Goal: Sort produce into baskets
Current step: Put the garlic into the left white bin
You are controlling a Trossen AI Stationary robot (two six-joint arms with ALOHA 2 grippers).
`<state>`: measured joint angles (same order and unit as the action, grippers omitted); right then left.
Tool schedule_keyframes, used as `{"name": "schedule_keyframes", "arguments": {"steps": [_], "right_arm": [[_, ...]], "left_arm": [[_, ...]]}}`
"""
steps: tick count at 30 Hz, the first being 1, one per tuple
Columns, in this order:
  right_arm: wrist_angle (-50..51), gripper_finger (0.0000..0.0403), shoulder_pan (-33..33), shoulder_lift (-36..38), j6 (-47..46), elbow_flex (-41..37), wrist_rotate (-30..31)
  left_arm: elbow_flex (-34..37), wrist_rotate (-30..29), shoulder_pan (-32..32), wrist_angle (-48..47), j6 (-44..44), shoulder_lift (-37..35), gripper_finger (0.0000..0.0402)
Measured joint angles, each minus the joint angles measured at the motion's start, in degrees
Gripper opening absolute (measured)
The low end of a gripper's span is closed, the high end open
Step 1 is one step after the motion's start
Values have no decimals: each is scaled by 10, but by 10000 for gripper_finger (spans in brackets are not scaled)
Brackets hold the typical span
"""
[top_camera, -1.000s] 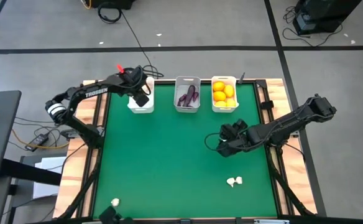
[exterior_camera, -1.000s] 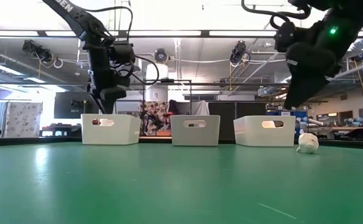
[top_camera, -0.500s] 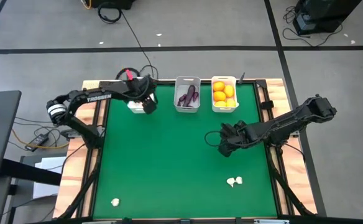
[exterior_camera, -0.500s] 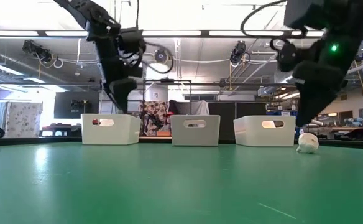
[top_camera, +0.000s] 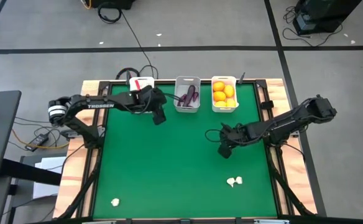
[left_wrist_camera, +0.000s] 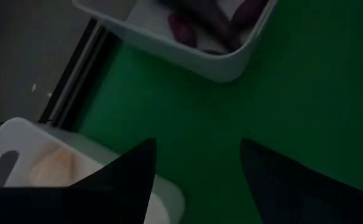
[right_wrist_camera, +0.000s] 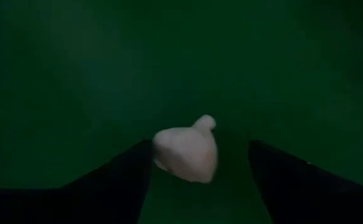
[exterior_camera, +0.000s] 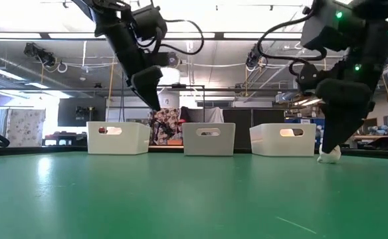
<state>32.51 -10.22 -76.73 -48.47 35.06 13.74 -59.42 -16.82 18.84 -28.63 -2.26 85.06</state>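
Note:
Three baskets stand in a row at the far edge. The left basket [top_camera: 147,83], mostly under my left arm, holds garlic [left_wrist_camera: 50,168]. The middle basket [top_camera: 187,107] holds eggplants [top_camera: 188,96]. The right basket [top_camera: 224,107] holds citrus fruits [top_camera: 223,92]. My left gripper [top_camera: 159,116] hangs open and empty above the mat, between the left and middle baskets. My right gripper [top_camera: 224,149] points down, low over the mat right of centre, open. Its fingers stand either side of a garlic bulb [right_wrist_camera: 186,154] lying on the mat.
More garlic [top_camera: 234,182] lies on the green mat near the right front. One bulb [top_camera: 115,201] lies at the near left corner. The wide middle of the mat [top_camera: 169,162] is bare. Wooden table borders and black rails frame the mat.
My left gripper has swung from above the left basket toward the table's right and now hangs between the left and middle baskets. My right gripper has sunk toward the mat and tipped more steeply down over the garlic bulb, which has stayed in place.

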Motion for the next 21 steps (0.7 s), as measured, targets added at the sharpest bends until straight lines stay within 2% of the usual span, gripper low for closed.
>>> {"name": "schedule_keyframes", "arguments": {"steps": [4,8,12,17,21], "right_arm": [[-3,234,10,0,-6,-6,0],[-20,156,16,0,9,-6,-22],[-90,90,25,0,40,-7,-49],[-261,85,25,0,122,-7,-60],[-375,93,26,1,196,-7,-71]], "left_arm": [[0,0,-21,25,26,0,239],[0,0,-38,69,42,0,239],[2,15,-56,113,40,1,239],[34,103,-89,221,7,20,239],[63,116,-125,311,-33,23,239]]}}
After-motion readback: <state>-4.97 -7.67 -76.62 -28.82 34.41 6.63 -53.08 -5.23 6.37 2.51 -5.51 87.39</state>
